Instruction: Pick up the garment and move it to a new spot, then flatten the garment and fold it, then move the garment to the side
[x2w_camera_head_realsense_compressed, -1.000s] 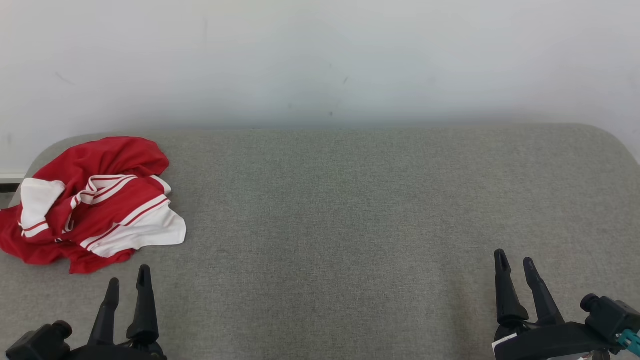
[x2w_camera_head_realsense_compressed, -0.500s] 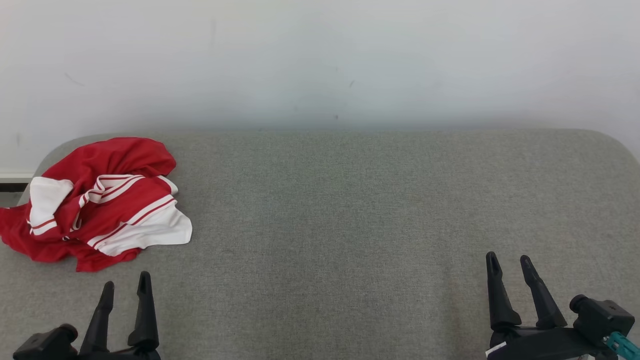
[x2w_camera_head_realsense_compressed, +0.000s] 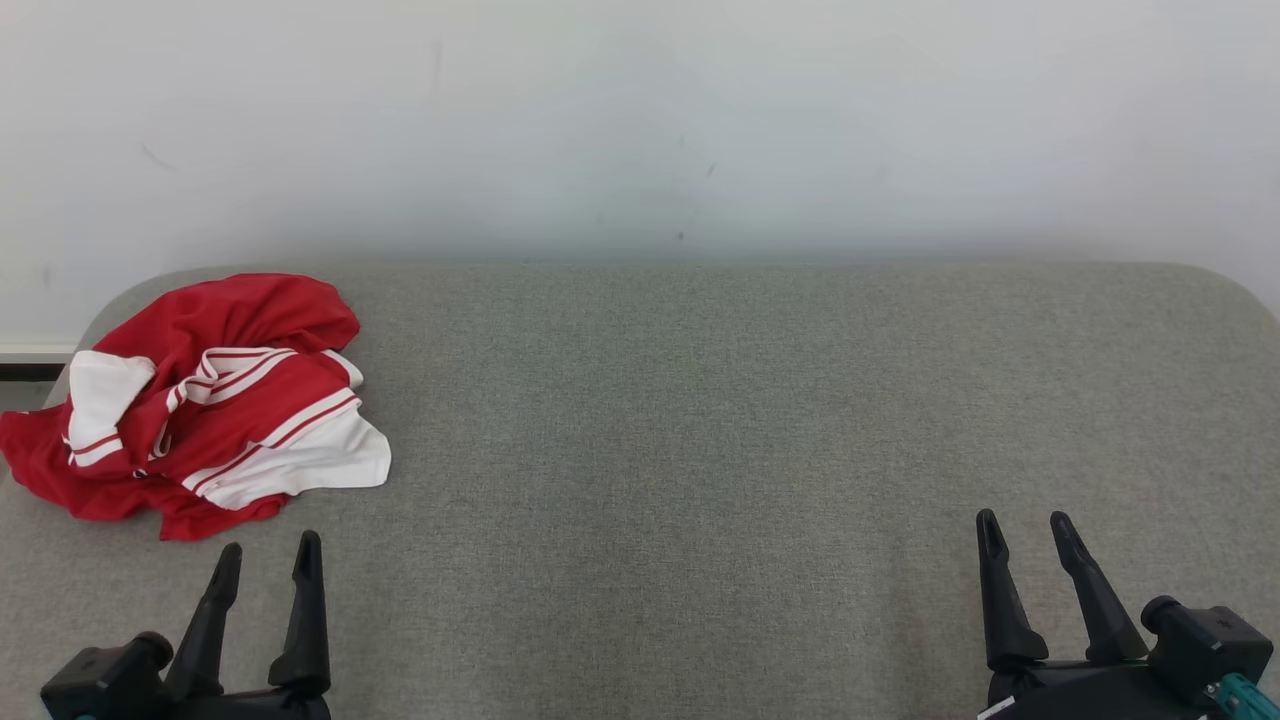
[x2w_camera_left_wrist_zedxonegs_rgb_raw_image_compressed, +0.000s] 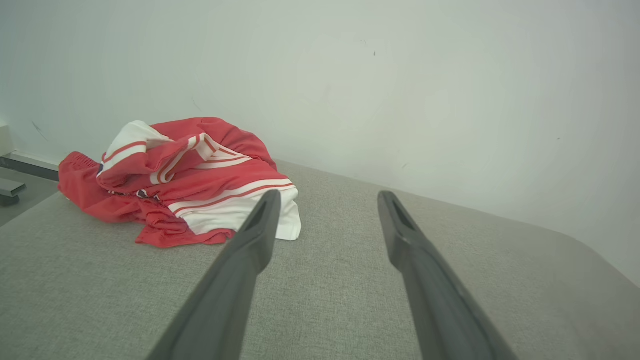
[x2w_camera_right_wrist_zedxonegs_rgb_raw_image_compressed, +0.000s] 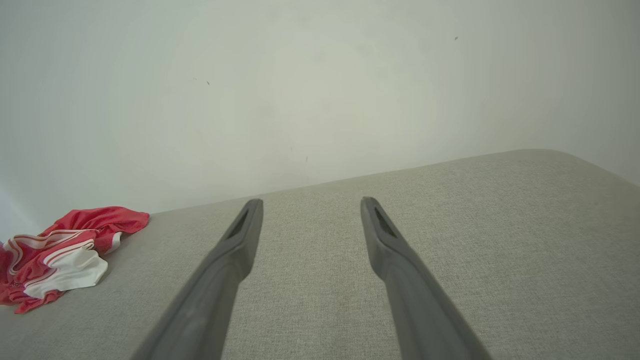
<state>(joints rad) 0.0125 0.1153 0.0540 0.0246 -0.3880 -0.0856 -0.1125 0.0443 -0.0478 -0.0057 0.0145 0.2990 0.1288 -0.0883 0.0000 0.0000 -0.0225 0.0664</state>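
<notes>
While left hand (x2w_camera_head_realsense_compressed: 271, 543) gapes | right hand (x2w_camera_head_realsense_compressed: 1024, 517) gapes | garment (x2w_camera_head_realsense_compressed: 215, 400) crumpled far-left

The left claw (x2w_camera_head_realsense_compressed: 269, 545) and right claw (x2w_camera_head_realsense_compressed: 1024, 517) each have 2 long matte-black fingers (x2w_camera_left_wrist_zedxonegs_rgb_raw_image_compressed: 252, 245) tapering to narrow tips, with a recessed slot inside near the tip. Each base is a blocky black housing (x2w_camera_head_realsense_compressed: 1215, 640) with a round knob (x2w_camera_head_realsense_compressed: 1160, 607). The right base carries a teal connector (x2w_camera_head_realsense_compressed: 1240, 690) and a white label (x2w_camera_head_realsense_compressed: 995, 710).

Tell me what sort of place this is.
Likely a test room for cloth folding: a grey fabric-covered table against a plain white wall, with a crumpled red garment on it.
</notes>
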